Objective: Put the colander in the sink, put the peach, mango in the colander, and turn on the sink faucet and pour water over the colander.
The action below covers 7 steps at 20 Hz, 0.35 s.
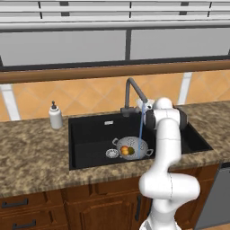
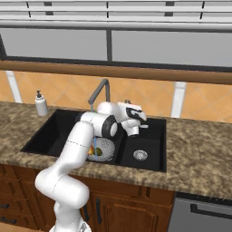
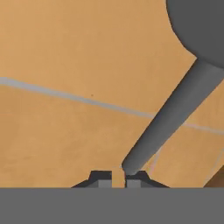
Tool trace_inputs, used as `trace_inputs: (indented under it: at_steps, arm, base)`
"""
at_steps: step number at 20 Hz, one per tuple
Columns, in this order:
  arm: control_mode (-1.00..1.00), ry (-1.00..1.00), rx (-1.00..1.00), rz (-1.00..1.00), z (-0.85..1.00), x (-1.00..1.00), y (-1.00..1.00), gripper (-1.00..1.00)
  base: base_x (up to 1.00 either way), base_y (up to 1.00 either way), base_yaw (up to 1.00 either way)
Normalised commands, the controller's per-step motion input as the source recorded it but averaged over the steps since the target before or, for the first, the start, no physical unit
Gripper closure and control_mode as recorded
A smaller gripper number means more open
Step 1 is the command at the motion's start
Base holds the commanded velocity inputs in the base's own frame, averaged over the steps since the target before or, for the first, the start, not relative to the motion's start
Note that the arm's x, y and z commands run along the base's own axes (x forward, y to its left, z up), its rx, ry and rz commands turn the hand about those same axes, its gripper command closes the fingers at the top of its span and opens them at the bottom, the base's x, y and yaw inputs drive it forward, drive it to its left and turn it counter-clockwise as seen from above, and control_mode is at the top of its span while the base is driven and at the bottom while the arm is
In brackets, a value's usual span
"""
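Colander [image 1: 131, 147] in sink [image 1: 90, 134] holds peach [image 1: 124, 149], mango [image 1: 130, 150] — end effector [image 3: 118, 178] pressed together.

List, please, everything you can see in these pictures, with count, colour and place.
sink: one, black, set in the counter.
colander: one, silver, in the sink.
peach: one, orange-red, in the colander.
mango: one, greenish, beside the peach.
sink faucet: one, dark grey, behind the sink.
water: one pale-blue stream, falling into the colander.
soap dispenser: one, white, on the counter.
counter: one, brown speckled.
hand: one, fingertips dark, at the faucet lever.
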Motion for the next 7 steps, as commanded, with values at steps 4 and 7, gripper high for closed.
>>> trace_inputs:
  at_steps: [4,7]
  arm:
    - [-1.0,-0.16,0.49,0.01,0.79,-0.59,-1.0,1.0]
    - [-1.0,-0.2,0.5,0.0,1.0,-0.48,-1.0,1.0]
  base:
    - [0.0,0.0,0.0]
    - [0.0,0.0,0.0]
